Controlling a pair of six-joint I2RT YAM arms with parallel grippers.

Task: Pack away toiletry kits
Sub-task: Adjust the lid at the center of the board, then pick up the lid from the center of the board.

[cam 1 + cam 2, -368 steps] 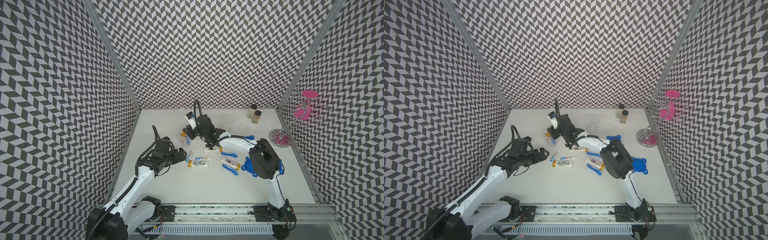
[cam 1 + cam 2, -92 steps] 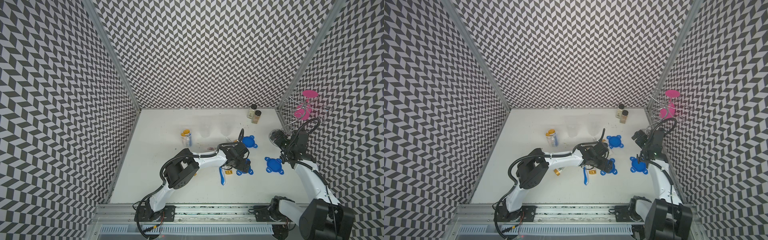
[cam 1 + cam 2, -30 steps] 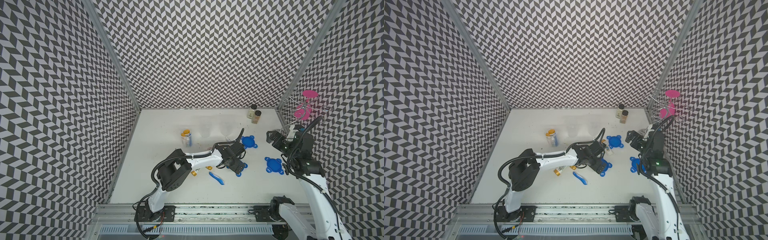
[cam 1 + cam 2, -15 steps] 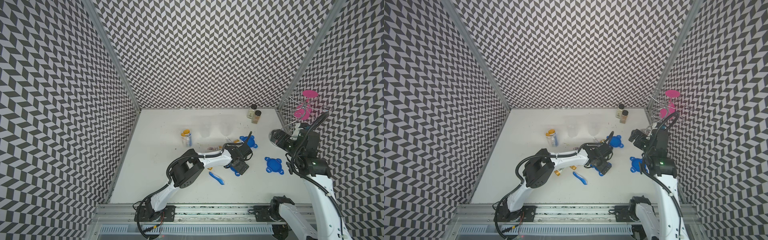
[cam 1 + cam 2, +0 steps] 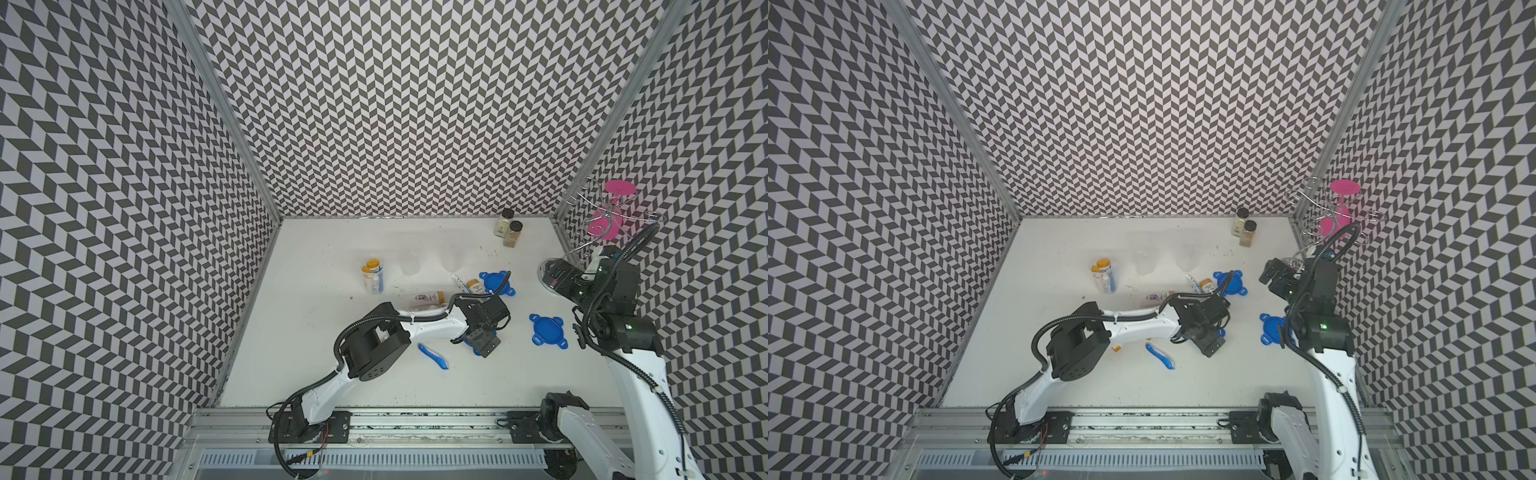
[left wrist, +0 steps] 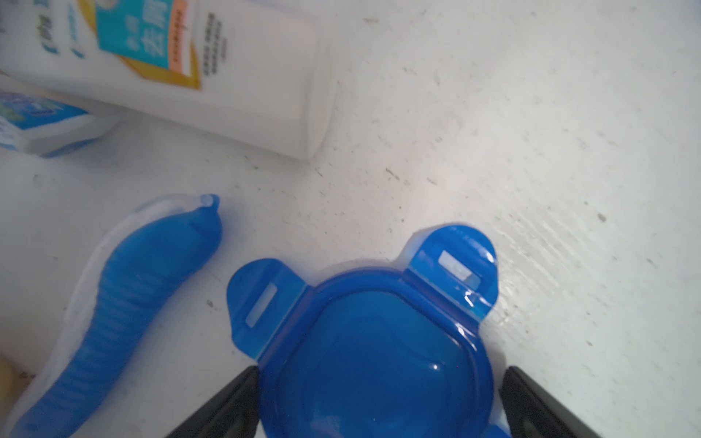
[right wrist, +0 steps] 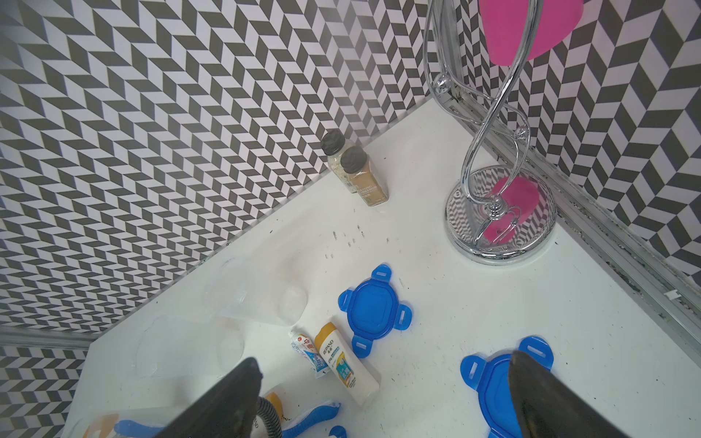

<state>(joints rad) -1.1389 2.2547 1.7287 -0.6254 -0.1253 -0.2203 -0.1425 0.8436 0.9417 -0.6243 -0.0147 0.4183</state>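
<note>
Counter [image 5: 307, 374] white, chevron walls [image 5: 395, 104] close on three sides | left pincer [image 5: 484, 347] spread wide, straddling blue lid [image 6: 373, 341] lying flat; nothing gripped | close squarely between tabs, lift straight; toothbrush [image 5: 433, 356], white tube [image 6: 227, 83] near | right pincer [image 5: 1273, 277] wide, empty, beside wire stand [image 7: 497, 227]; bare room frontward

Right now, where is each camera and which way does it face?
Top views: above the front rail, looking down over the table; left arm and right arm show.
Left wrist: low, close above a blue lid; the left tool straddles it.
Right wrist: raised, facing the spice jars and wire stand; open right tool shows.
Shared: jars and stand also appear in both top views.
</note>
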